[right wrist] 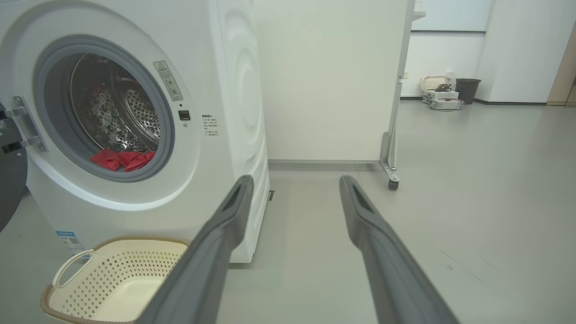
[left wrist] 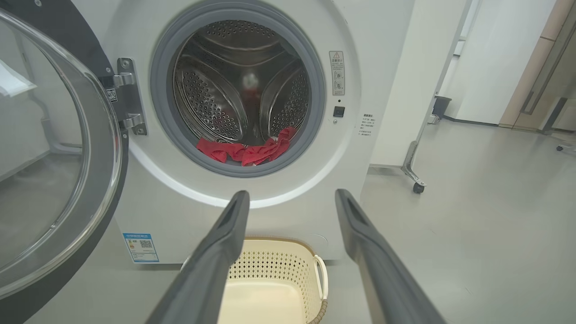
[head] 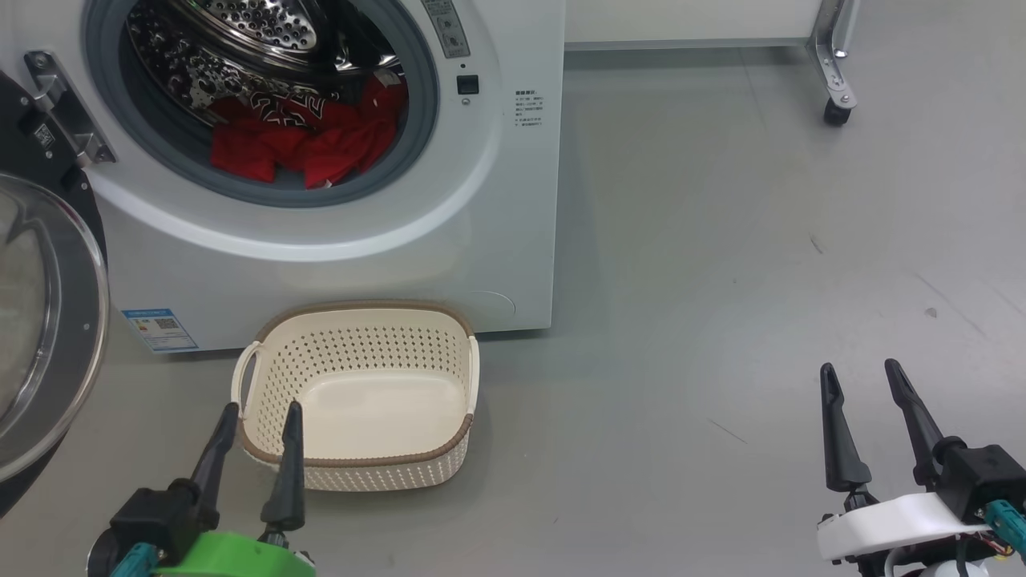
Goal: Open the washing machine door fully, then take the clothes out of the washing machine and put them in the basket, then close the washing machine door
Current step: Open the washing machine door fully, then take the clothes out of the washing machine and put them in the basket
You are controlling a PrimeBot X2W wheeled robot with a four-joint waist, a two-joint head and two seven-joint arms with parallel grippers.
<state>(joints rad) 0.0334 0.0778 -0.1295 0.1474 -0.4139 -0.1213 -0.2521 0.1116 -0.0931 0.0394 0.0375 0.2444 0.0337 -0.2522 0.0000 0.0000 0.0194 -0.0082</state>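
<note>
The left tool [head: 263, 406] and right tool [head: 859, 367] are held spread wide, the basket [head: 361, 308] is set just before the washing machine [head: 497, 200], whose door [head: 48, 320] is swung open, and the red clothes [head: 304, 140] are seen in the drum [head: 240, 32].

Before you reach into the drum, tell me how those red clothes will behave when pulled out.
The clothes lie crumpled in the washing machine, so they are probably floppy and will sag from the fingers. The pieces overlap, so one pull may drag several. They look thin, likely light.
</note>
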